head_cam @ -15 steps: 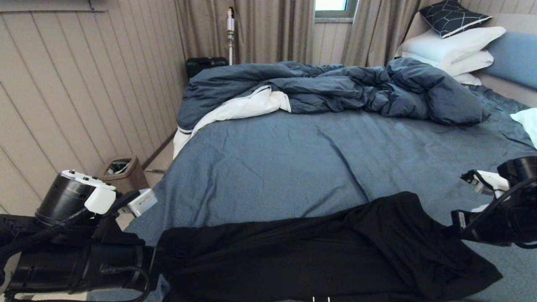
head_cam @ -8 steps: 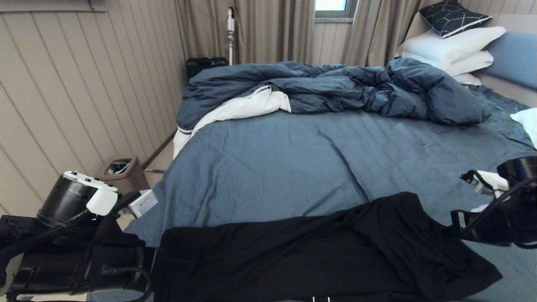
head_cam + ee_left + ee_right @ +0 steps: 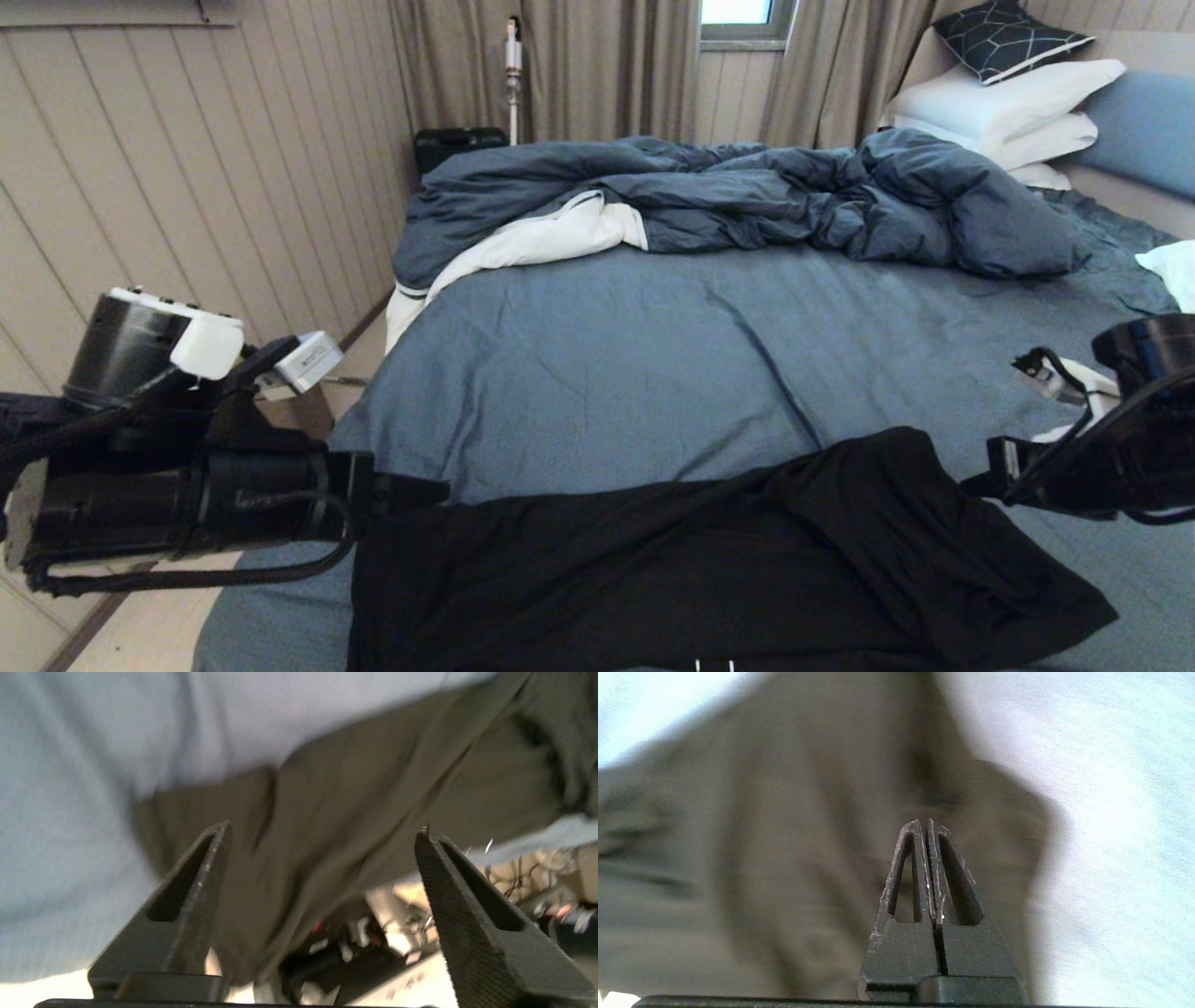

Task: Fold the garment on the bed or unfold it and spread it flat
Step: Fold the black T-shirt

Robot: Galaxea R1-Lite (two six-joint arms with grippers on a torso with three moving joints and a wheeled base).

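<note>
The garment (image 3: 709,569), a black T-shirt, lies rumpled in a long band across the near edge of the bed (image 3: 607,373). Its print is hidden; a small white label (image 3: 714,665) shows at the bottom edge. My left gripper (image 3: 415,492) hovers just above the shirt's left end. In the left wrist view the left gripper (image 3: 323,827) is wide open, the garment (image 3: 373,779) beneath it and nothing between its fingers. My right gripper (image 3: 976,485) sits at the shirt's right end. In the right wrist view the right gripper (image 3: 924,822) is shut, empty, over the garment (image 3: 761,835).
A rumpled dark blue duvet (image 3: 747,196) with white lining fills the far half of the bed. White pillows (image 3: 1008,103) and a dark patterned cushion (image 3: 1008,37) are stacked at the back right. A panelled wall (image 3: 140,187) and floor run along the bed's left side.
My left arm has risen and its gripper has opened, still at the shirt's left end, which lies about where it did. My right arm has lifted slightly.
</note>
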